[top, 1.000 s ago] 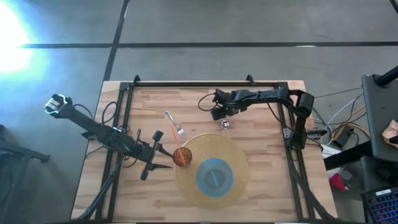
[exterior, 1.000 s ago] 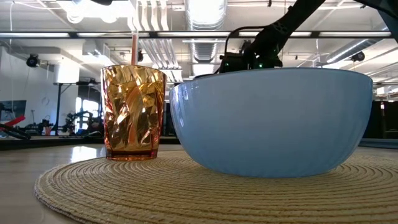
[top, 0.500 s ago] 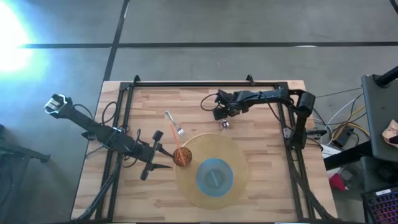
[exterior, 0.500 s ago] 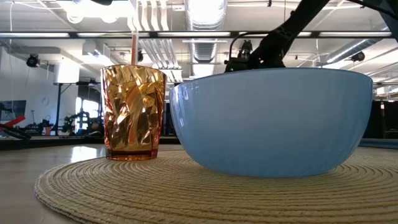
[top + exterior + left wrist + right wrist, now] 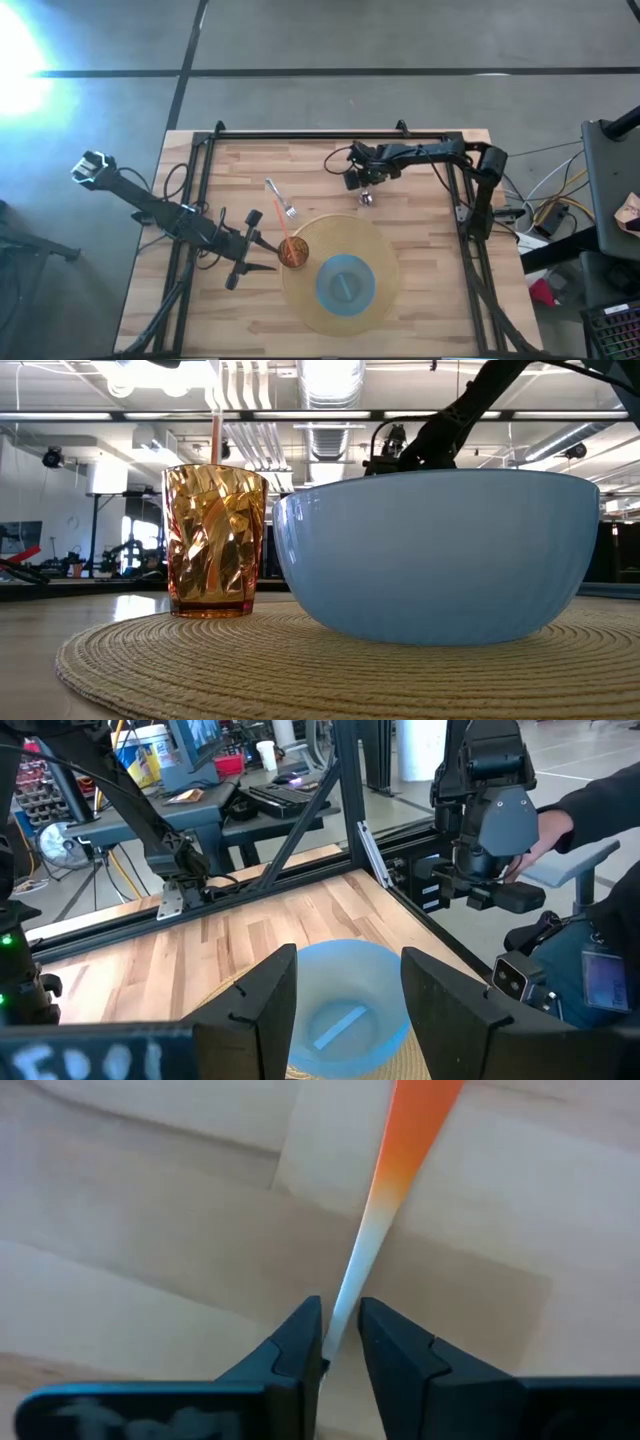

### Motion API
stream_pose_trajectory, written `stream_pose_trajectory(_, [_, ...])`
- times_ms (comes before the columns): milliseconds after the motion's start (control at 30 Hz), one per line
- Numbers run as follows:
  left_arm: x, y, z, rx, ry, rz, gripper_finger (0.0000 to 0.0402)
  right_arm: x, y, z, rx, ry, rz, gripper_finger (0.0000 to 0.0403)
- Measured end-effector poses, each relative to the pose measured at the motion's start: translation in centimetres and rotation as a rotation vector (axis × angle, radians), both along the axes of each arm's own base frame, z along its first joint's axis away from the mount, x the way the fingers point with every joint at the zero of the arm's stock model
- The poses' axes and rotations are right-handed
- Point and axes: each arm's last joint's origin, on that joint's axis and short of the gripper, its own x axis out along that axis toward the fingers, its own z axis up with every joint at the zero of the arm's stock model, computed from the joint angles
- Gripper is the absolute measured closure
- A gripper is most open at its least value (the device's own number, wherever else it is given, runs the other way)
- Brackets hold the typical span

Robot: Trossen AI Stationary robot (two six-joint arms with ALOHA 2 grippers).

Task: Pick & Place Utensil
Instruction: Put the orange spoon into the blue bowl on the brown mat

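Observation:
My right gripper (image 5: 354, 180) is over the far middle of the table, closing on a thin utensil (image 5: 375, 1210) that is pale at the fingers and orange farther along. A small shiny piece (image 5: 366, 198) shows just on the near side of that gripper; I cannot tell whether it belongs to the utensil. A fork (image 5: 281, 199) lies flat on the wood. An amber cup (image 5: 293, 252) stands on the round woven mat (image 5: 372, 240) with an orange stick (image 5: 281, 226) leaning in it. My left gripper (image 5: 262, 253) waits open beside the cup. My right gripper is closing on the utensil's pale stretch (image 5: 337, 1320) with its two fingertips (image 5: 300, 1342). The orange part runs on away from the fingers. The bowl hides the gripper in the low view, so I cannot tell whether the utensil is clear of the table.
A light blue bowl (image 5: 346, 284) sits on the mat's near half with a pale flat piece (image 5: 338, 1024) inside. A black frame (image 5: 330, 133) runs along the far and side edges of the table. A person's hand (image 5: 560, 823) shows beyond the table's near side.
My right gripper has drawn slightly toward the table's right, closing on the utensil. The shiny piece beside it has shifted the same way.

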Motion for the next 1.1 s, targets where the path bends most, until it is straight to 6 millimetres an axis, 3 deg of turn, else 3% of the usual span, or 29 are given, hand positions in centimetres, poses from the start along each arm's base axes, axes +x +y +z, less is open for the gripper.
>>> stream_pose_trajectory(433, [0.0,0.0,0.0,0.001,0.0,0.0,0.0227,-0.7,-0.6,-0.3,-0.003,0.017,0.014,0.0385])
stream_pose_trajectory(700, [0.0,0.0,0.0,0.001,0.0,0.0,0.0227,-0.6,-0.6,0.0,-0.017,0.032,0.086,0.0392])
stream_pose_trajectory(833, [0.0,0.0,0.0,0.001,0.001,0.0,0.0227,-0.6,-0.2,0.8,-0.032,0.056,0.134,0.0393])
stream_pose_trajectory(1100, [0.0,0.0,0.0,0.001,0.001,0.0,0.0227,-1.0,2.3,4.6,-0.061,0.019,0.243,0.0394])
